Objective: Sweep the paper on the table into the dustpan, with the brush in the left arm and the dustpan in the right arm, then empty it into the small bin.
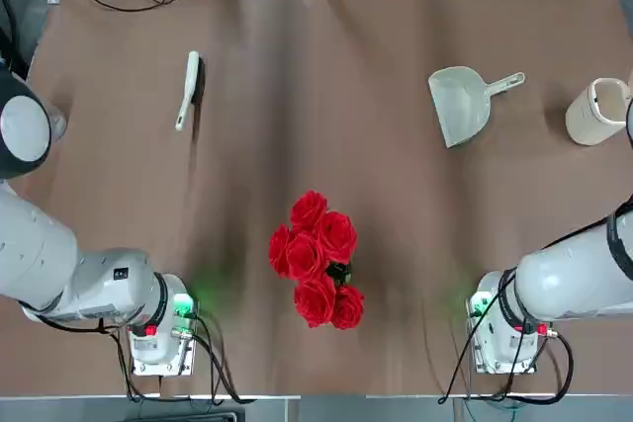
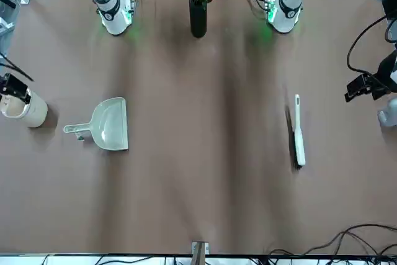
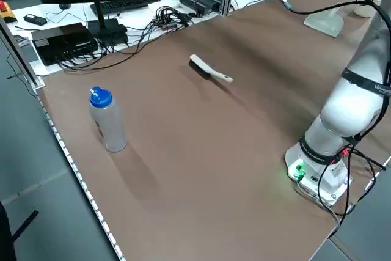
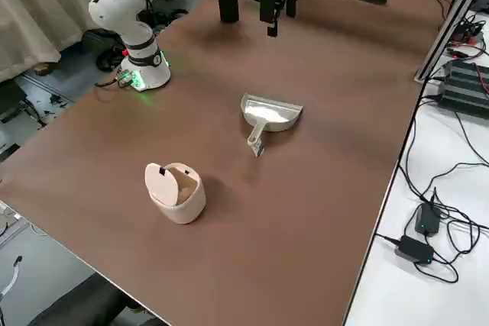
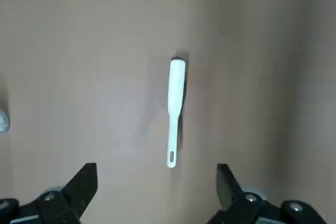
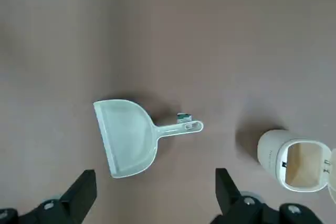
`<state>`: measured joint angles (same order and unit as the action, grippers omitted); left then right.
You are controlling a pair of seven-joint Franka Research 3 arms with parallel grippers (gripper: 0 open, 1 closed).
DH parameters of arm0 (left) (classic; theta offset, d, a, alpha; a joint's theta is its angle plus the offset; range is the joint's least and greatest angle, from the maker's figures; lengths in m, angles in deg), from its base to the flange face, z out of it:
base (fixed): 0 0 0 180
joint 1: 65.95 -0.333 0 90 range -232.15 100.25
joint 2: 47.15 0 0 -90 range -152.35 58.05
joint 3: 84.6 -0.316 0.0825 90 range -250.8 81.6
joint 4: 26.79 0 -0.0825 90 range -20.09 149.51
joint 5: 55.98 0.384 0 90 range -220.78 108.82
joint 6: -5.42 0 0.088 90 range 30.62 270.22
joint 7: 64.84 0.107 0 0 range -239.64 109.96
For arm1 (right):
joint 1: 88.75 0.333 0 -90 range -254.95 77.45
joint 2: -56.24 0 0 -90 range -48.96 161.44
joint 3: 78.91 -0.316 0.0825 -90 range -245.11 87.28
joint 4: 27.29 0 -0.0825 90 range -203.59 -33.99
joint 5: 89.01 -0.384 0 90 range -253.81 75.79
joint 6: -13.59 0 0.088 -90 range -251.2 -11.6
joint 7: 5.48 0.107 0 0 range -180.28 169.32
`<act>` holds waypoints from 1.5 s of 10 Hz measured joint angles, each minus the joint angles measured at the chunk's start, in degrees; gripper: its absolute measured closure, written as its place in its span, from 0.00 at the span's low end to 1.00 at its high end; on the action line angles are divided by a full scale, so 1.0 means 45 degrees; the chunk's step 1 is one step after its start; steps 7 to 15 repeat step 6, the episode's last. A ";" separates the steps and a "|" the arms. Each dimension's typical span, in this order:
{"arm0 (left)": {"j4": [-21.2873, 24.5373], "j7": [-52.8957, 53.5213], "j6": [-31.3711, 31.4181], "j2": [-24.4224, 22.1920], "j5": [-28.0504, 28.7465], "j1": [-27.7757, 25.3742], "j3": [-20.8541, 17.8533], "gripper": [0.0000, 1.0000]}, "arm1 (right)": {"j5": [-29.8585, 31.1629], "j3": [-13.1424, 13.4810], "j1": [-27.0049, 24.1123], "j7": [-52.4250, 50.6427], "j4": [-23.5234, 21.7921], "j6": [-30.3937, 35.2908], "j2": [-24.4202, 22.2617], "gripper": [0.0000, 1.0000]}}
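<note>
From here, both the left jaws [image 5: 157, 190] and right jaws [image 6: 156, 195] stand wide, empty. Top view: brush [image 1: 188, 91] toward ten o'clock on the bench [image 1: 396, 244], dustpan [image 1: 461, 106] toward two. Both look light, stiff, slick; best pinched mid-handle.
</note>
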<state>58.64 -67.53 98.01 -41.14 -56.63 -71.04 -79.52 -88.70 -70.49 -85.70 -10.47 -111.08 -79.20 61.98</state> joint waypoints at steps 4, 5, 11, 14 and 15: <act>-0.0001 0.0000 0.0000 0.0000 0.0000 0.0000 0.0002 0.00 | 0.0244 -0.0004 0.0622 -0.1036 -0.0028 0.0806 -0.0065 0.00; 0.0000 0.0000 0.0000 0.0000 0.0000 0.0000 0.0003 0.00 | 0.0247 0.0001 0.0623 -0.1112 -0.0028 0.0830 -0.0071 0.00; 0.0000 0.0000 0.0000 0.0000 0.0000 0.0000 0.0004 0.00 | 0.0249 0.0001 0.0625 -0.1169 -0.0028 0.0834 -0.0071 0.00; 0.0000 0.0000 0.0000 0.0000 0.0000 0.0000 0.0004 0.00 | 0.0249 0.0001 0.0625 -0.1169 -0.0028 0.0834 -0.0071 0.00; 0.0000 0.0000 0.0000 0.0000 0.0000 0.0000 0.0004 0.00 | 0.0249 0.0001 0.0625 -0.1169 -0.0028 0.0834 -0.0071 0.00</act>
